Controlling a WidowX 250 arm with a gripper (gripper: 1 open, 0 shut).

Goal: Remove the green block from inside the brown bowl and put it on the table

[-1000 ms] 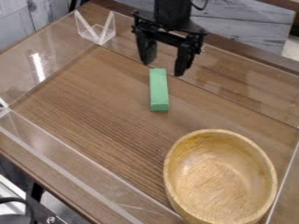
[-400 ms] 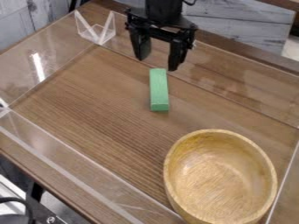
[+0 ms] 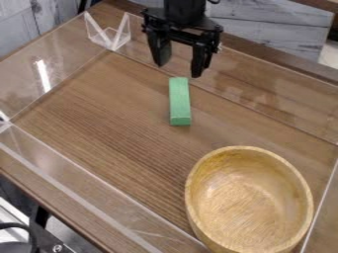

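Observation:
The green block (image 3: 179,102) lies flat on the table (image 3: 106,128), lengthwise toward the camera, well outside the brown bowl (image 3: 248,203). The bowl sits at the lower right and holds nothing. My black gripper (image 3: 180,59) hangs just behind the block's far end, pointing down, a little above the tabletop. Its two fingers stand apart with nothing between them, so it is open and clear of the block.
Low clear acrylic walls (image 3: 53,59) run around the tabletop, with a folded clear corner piece (image 3: 106,30) at the back left. Bare wood stretches left of the block and in front of it, up to the front wall (image 3: 79,203).
The gripper has drawn back and slightly left, away from the block's far end, staying open. Block and bowl have not moved.

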